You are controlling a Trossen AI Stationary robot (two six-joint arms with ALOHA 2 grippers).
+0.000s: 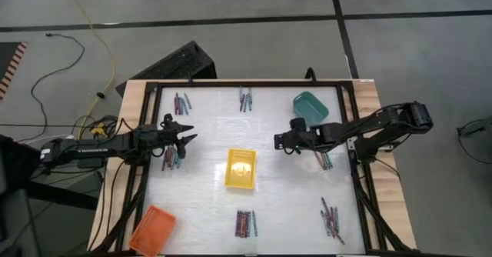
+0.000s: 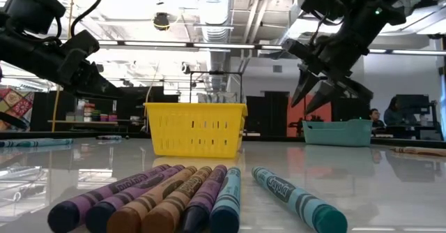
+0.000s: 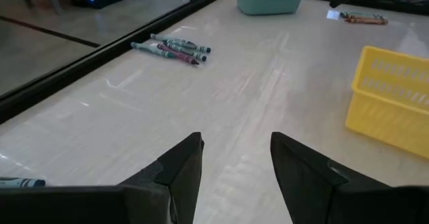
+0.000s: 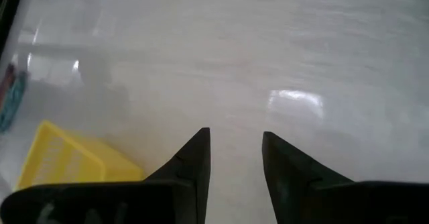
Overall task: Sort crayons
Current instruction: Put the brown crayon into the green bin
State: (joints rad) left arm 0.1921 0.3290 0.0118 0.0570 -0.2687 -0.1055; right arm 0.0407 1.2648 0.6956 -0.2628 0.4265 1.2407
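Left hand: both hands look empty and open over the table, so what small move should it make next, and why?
Probably lower the left hand onto the crayons lying just beside it near the table's left edge. Its fingers are apart with nothing between them, no crayon is in the yellow tray yet, and that pile is its nearest.

The right gripper (image 4: 236, 160) hangs over bare pale table (image 4: 281, 56), its two dark fingers (image 4: 194, 157) parted with nothing between them. A yellow tray (image 4: 64, 158) sits near; a few crayons (image 4: 10, 93) lie beyond.
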